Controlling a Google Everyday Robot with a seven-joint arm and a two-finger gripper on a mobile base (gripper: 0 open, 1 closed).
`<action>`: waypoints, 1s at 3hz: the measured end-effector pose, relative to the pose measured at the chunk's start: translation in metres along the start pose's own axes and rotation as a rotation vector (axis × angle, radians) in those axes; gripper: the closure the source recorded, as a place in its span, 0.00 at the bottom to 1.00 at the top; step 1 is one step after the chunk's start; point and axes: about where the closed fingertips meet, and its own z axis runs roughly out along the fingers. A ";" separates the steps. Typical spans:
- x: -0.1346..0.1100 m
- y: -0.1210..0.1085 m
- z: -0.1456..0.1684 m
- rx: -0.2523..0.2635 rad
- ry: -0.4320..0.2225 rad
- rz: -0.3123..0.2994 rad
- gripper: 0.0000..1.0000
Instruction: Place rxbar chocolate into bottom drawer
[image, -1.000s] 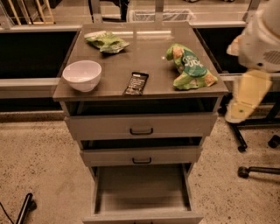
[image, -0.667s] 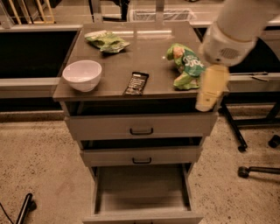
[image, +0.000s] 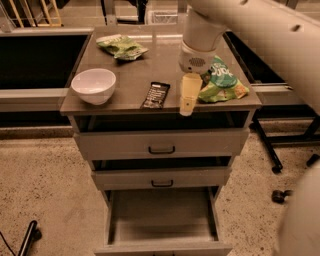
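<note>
The rxbar chocolate (image: 155, 95), a small flat black bar with white lettering, lies on the grey cabinet top (image: 150, 70) near its front edge. My gripper (image: 188, 97) hangs from the white arm just to the right of the bar, over the front edge of the top, and holds nothing that I can see. The bottom drawer (image: 162, 217) is pulled out below, showing its plain grey tray interior.
A white bowl (image: 93, 85) sits at the front left of the top. A green snack bag (image: 121, 46) lies at the back left, another (image: 221, 79) to the right, partly behind my arm. Two upper drawers (image: 161, 144) with dark handles are slightly ajar. Chair legs and casters (image: 278, 195) stand at right.
My arm has swung in from the right side to over the cabinet top, bringing the gripper close beside the bar. The bar, bowl and bags have not moved.
</note>
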 end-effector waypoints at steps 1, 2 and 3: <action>-0.035 -0.018 0.026 -0.049 -0.032 -0.033 0.00; -0.060 -0.024 0.054 -0.116 -0.063 -0.046 0.00; -0.071 -0.027 0.078 -0.151 -0.079 -0.050 0.00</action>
